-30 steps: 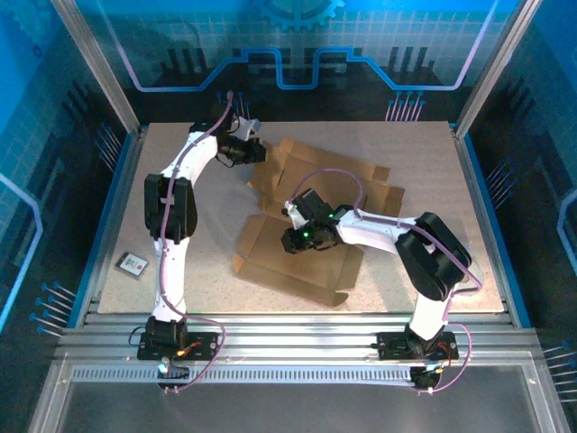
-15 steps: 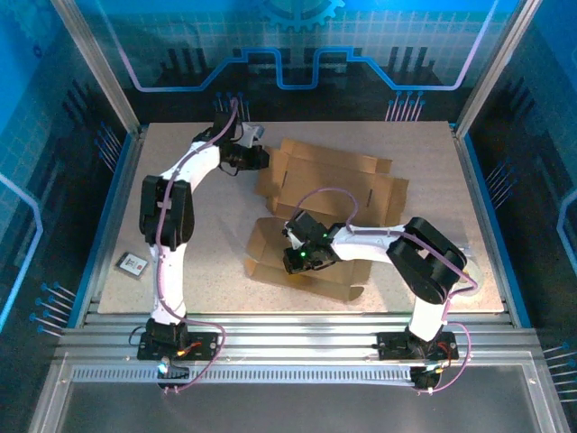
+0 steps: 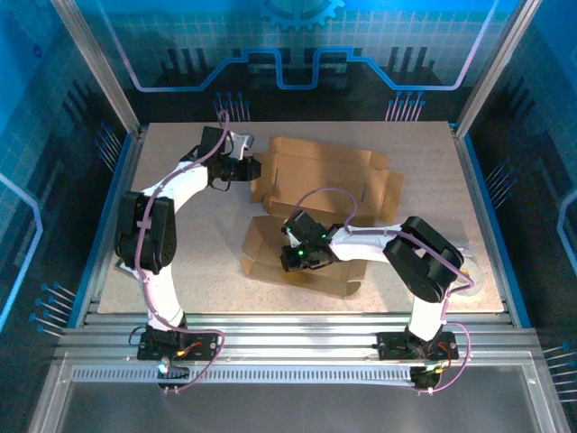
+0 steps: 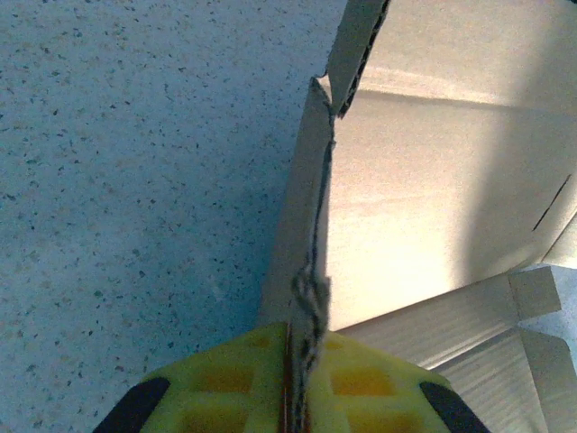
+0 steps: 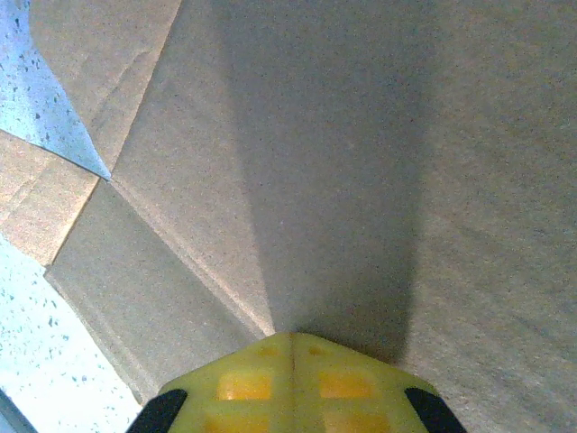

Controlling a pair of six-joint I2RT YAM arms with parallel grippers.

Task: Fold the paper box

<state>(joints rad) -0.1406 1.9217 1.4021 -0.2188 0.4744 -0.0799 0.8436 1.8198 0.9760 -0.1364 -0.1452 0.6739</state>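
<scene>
The plain brown, flat die-cut corrugated cardboard paper box [image 3: 325, 171] lies mid-table on the speckled light stone-look table [image 3: 198, 244], far part with its left side flap held upright, near panel flat on the table. My left gripper [image 3: 248, 169] is at the sheet's far-left edge; in the left wrist view the yellow fingers [image 4: 234, 379] are closed narrow on a thin upright side flap [image 4: 311, 225], its raw edge running straight out from between the pads, so I'm pinching cardboard. My right gripper [image 3: 296, 259] sits over the near panel; in the right wrist view its fingers [image 5: 352, 379] are pressed together with nothing between them, tips right at the panel face [image 5: 361, 135], touching or just above, can't tell which. Handling, as I judge it: light, so it slides on the smooth table if pushed without being pinned; stiff across the panels but hinges easily at the scored creases; the surface is matte, so decent grip. Edges are thin, and the pinched edge already looks a bit frayed, so squeezing harder risks crushing or tearing. Best holds: pinch flap edges near a crease, press flat panels down from above, don't grab a panel's middle
</scene>
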